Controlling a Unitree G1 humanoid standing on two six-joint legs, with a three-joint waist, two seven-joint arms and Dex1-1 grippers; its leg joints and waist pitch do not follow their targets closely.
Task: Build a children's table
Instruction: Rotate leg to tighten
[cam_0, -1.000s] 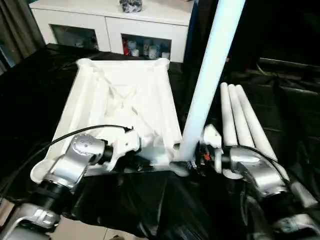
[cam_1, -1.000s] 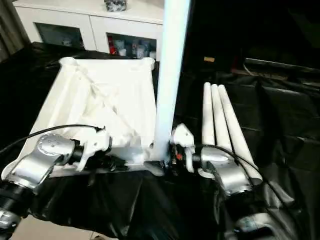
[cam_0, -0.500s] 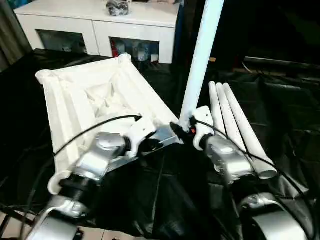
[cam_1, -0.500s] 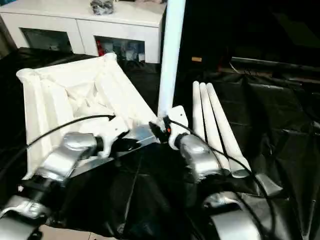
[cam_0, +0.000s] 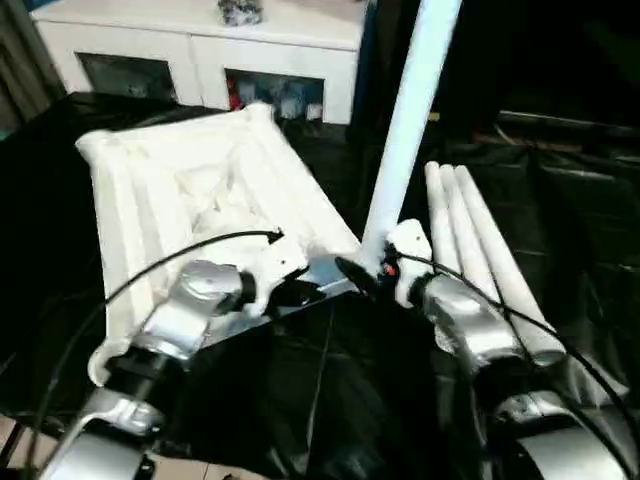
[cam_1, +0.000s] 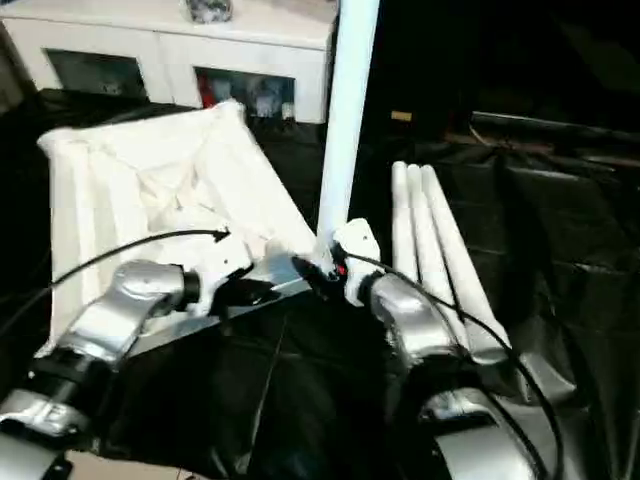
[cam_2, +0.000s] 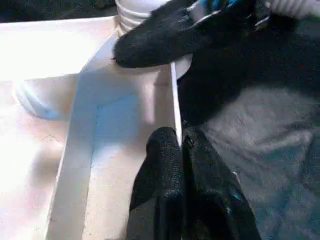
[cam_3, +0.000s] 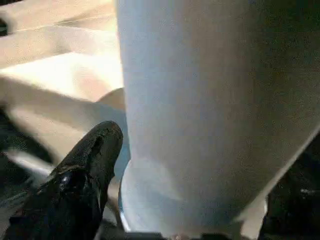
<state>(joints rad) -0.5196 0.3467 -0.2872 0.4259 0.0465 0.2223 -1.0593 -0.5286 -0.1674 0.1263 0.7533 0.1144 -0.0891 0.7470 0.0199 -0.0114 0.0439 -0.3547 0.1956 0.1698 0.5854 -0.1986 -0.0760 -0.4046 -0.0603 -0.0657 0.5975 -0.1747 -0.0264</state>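
The white tabletop (cam_0: 180, 190) lies underside up on the black cloth, turned at an angle. One white leg (cam_0: 412, 110) stands upright in its near right corner socket (cam_2: 134, 9). My left gripper (cam_0: 305, 292) is shut on the tabletop's thin near rim, and the left wrist view shows its pinch (cam_2: 181, 150). At the foot of the upright leg (cam_3: 210, 100), my right gripper (cam_0: 372, 268) is open. One of its black fingers (cam_3: 85, 170) sits close beside the tube. Three more legs (cam_0: 480, 250) lie side by side on the cloth to the right.
A white cabinet with glass doors (cam_0: 200, 40) stands behind the table. Black cloth (cam_0: 300, 400) covers the work surface and hangs in folds at the front. My right forearm (cam_0: 470, 320) lies over the near ends of the lying legs.
The tabletop has swung round on the cloth with the upright leg in its corner, both grippers moving with it. The view has shifted too. Little has moved in the last half second.
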